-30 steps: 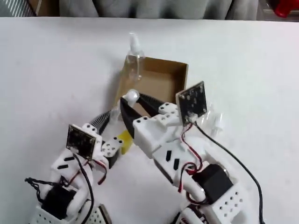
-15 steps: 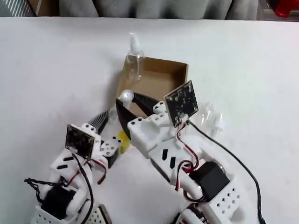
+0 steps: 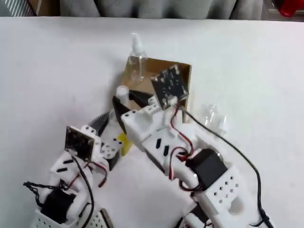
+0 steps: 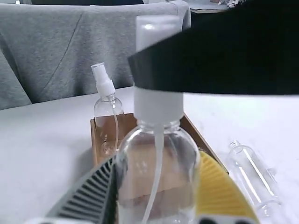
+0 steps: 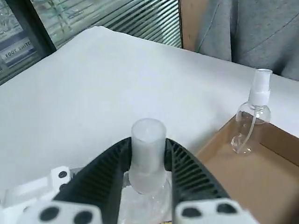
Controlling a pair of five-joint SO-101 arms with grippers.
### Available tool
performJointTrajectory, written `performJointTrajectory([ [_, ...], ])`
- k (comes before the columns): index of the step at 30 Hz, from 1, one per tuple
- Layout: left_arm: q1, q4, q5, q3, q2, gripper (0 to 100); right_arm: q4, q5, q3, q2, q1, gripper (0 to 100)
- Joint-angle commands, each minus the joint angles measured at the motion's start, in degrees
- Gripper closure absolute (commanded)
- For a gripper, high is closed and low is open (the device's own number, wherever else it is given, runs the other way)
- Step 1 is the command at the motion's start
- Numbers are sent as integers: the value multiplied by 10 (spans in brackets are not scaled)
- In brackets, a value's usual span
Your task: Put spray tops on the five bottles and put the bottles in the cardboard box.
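My left gripper [image 4: 156,189] is shut on a clear bottle [image 4: 156,163], which stands upright between its grey and yellow fingers. A white spray top [image 4: 157,105] sits on the bottle's neck, its tube hanging inside. My right gripper [image 5: 148,161] is shut on that spray top [image 5: 148,140] with its black fingers, just left of the cardboard box [image 3: 164,76] in the high view. A second bottle with a spray top [image 3: 137,59] stands in the box's far left corner. Another clear bottle [image 3: 213,118], without a top, lies on the table right of the box.
The right arm [image 3: 185,152] reaches across the box's near side and hides part of it. The left arm [image 3: 71,166] sits at the front left. Behind the white table are grey fabric and a window with blinds [image 5: 70,18].
My right gripper has shifted left and away from the front edge with the spray top, and its wrist has turned. The left arm has barely moved.
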Motion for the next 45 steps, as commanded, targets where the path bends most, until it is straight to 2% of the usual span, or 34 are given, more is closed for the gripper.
performJointTrajectory([
  [1, -6, -21, -5, -8, -5, 979, 35, 5, -38, 17, -22, 916],
  [4, -6, -21, -5, -8, -5, 979, 48, 1, -37, 12, -33, 816],
  [6, -7, -21, -5, -8, -5, 979, 47, 1, -41, 9, -33, 786],
  [11, -7, -21, -5, -7, -5, 979, 53, 4, -77, -18, -33, 807],
  [23, -7, -22, -5, -6, -5, 979, 218, 5, -258, -15, -29, 807],
  [28, -7, -22, -5, -6, -5, 979, 218, 0, -260, -16, 4, 833],
  [32, -7, -22, -5, -6, -5, 979, 218, 4, -258, -11, 49, 994],
  [34, -7, -22, -5, -7, -5, 979, 219, 4, -255, -10, 70, 956],
  [38, -7, -22, -5, -8, -5, 979, 199, 4, -215, -10, 87, 978],
  [45, -7, -22, -5, -7, -5, 979, 99, 0, -119, -10, 87, 982],
])
